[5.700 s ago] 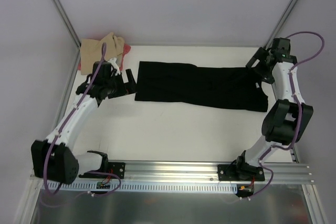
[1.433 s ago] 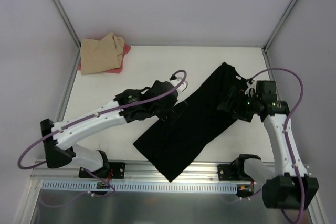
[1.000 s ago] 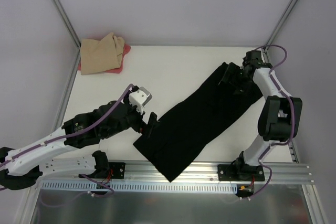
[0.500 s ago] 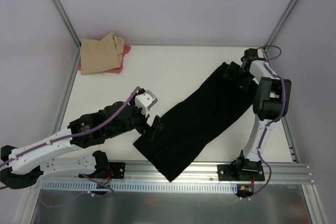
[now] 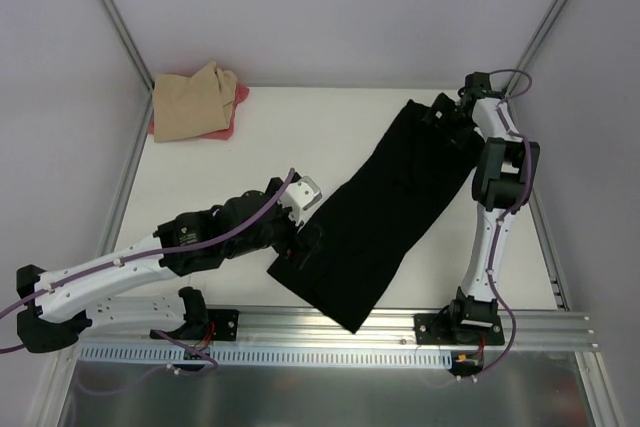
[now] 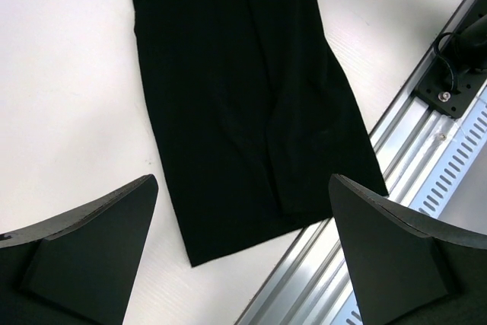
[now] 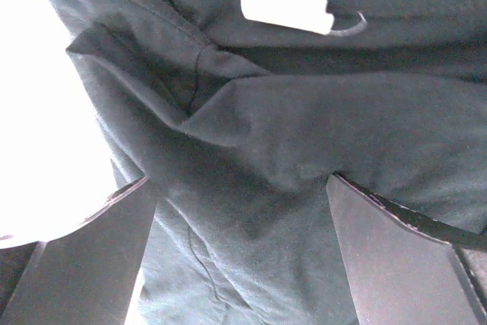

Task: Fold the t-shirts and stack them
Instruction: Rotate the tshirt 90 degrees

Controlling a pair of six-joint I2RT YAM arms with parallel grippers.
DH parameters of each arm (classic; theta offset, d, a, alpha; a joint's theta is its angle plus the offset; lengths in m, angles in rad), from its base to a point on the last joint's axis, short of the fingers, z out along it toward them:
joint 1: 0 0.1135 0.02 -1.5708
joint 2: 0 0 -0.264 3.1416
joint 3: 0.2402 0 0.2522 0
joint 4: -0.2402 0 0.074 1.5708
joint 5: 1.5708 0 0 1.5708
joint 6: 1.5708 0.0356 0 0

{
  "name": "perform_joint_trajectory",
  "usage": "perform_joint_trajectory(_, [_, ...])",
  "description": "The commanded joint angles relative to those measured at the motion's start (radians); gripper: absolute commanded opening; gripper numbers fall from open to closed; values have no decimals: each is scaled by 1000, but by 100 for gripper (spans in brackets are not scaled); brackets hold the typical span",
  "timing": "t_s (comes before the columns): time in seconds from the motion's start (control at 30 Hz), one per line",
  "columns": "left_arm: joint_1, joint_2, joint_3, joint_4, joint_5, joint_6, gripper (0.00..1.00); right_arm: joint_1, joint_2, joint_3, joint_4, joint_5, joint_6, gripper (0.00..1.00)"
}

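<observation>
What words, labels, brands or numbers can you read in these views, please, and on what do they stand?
No text can be read in any view.
White neck tag on the black t-shirt: looks blank, washed out bright; no print legible.

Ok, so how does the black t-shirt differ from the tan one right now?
The black t-shirt lies flattened as a long diagonal strip; the tan t-shirt is folded into a small, flat bundle. The black t-shirt rests directly on the table, while the tan t-shirt sits atop the pink-red t-shirt in the far-left corner. Both are soft cloth.
</observation>
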Motion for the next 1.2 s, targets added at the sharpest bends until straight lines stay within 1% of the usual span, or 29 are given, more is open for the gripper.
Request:
perform_joint_trajectory(0.0, [-1, 18, 29, 51, 21, 35, 99, 36, 144, 176, 41, -96, 32, 99])
perform_joint_trajectory(0.03, [-1, 22, 26, 54, 17, 38, 99, 41, 197, 219, 41, -119, 41, 100])
perform_joint_trajectory(0.1, [-1, 38, 17, 60, 8, 49, 98, 50, 245, 311, 32, -176, 57, 99])
perform_joint_trajectory(0.13, [-1, 50, 15, 61, 0, 56, 98, 56, 282, 368, 52, -207, 98, 99])
perform_joint_trajectory(0.17, [-1, 58, 14, 61, -3, 59, 99, 58, 294, 388, 70, -272, 121, 99])
perform_joint_trajectory(0.33, [-1, 102, 6, 81, -22, 76, 99, 84, 320, 402, 232, -394, 248, 100])
perform_joint_trajectory(0.4, [-1, 114, 2, 87, -35, 76, 99, 90, 349, 420, 286, -469, 331, 99])
perform_joint_trajectory(0.43, [0, 122, -1, 95, -37, 78, 99, 90, 362, 431, 341, -498, 362, 99])
perform_joint_trajectory(0.47, [1, 125, -4, 97, -40, 76, 99, 111, 387, 451, 375, -558, 427, 100])
perform_joint_trajectory(0.53, [1, 131, -15, 107, -43, 67, 99, 133, 411, 468, 465, -602, 486, 100])
perform_joint_trajectory(0.6, [1, 128, -29, 109, -42, 59, 99, 151, 421, 477, 506, -635, 528, 99])
perform_joint_trajectory(1.03, [1, 45, -110, 113, -54, -16, 99, 229, 411, 483, 627, -734, 571, 99])
perform_joint_trajectory(1.1, [1, 39, -121, 115, -55, -28, 99, 231, 395, 474, 639, -738, 557, 100])
perform_joint_trajectory(1.17, [1, 33, -136, 110, -61, -39, 99, 231, 336, 421, 633, -725, 505, 99])
